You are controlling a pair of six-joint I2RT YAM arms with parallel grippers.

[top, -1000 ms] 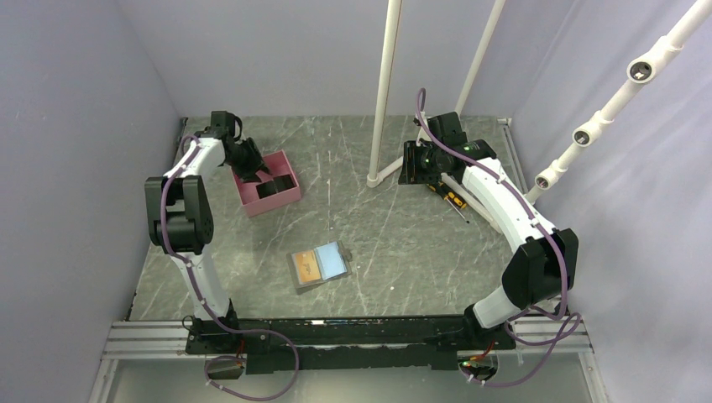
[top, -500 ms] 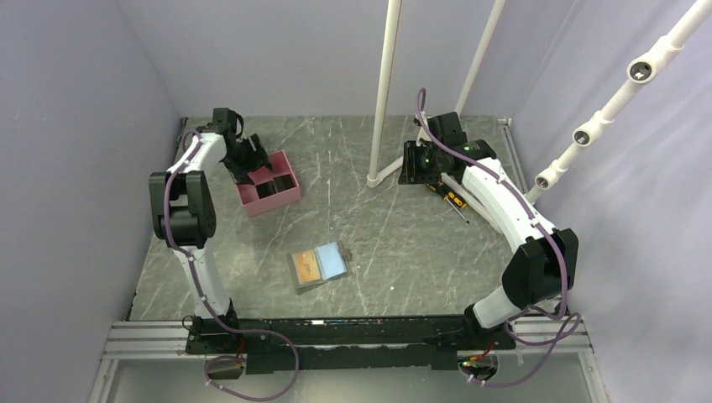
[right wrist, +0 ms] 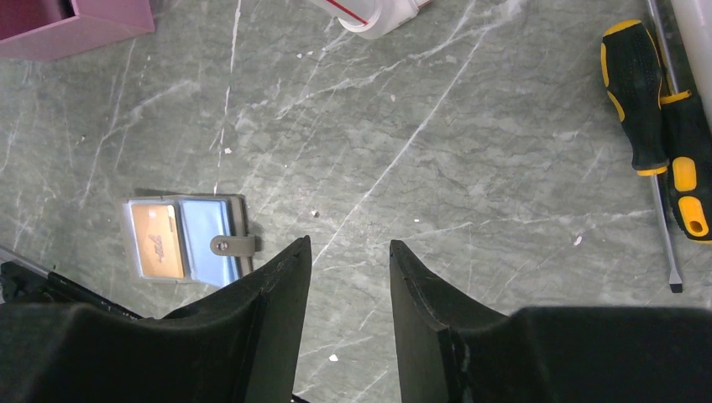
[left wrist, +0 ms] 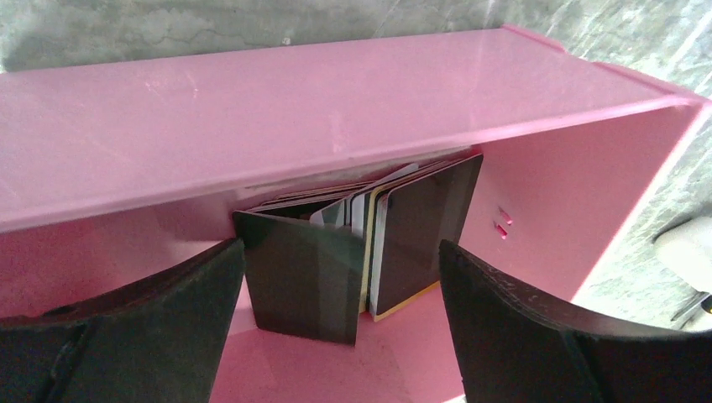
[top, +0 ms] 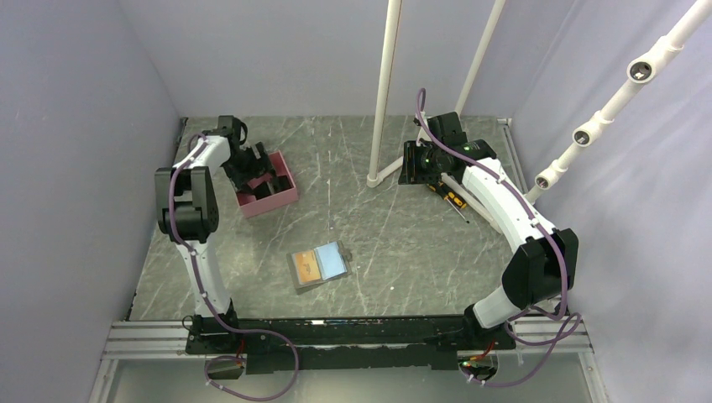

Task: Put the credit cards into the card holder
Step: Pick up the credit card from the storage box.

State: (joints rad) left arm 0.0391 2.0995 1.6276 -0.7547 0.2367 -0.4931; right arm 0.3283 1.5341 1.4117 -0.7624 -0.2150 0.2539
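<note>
Several black credit cards (left wrist: 306, 277) stand on edge inside the pink box (left wrist: 336, 101), leaning on its far wall. My left gripper (left wrist: 340, 252) is open down in that box (top: 270, 201), one finger on each side of the front card, gripping nothing. The grey card holder (top: 319, 265) lies open on the table's near middle, an orange card (right wrist: 157, 241) in one half and light blue lining in the other (right wrist: 204, 239). My right gripper (right wrist: 348, 243) hovers open and empty at the back right (top: 420, 161), far from the holder.
Two yellow-and-black screwdrivers (right wrist: 638, 92) (top: 449, 199) lie at the back right near the right arm. White poles (top: 382, 92) rise from feet at the table's back middle (right wrist: 369, 13). Purple walls enclose the table on the left, back and right.
My left gripper's jaws have spread wide and its wrist has shifted a little inside the pink box. The right arm and the card holder have not moved.
</note>
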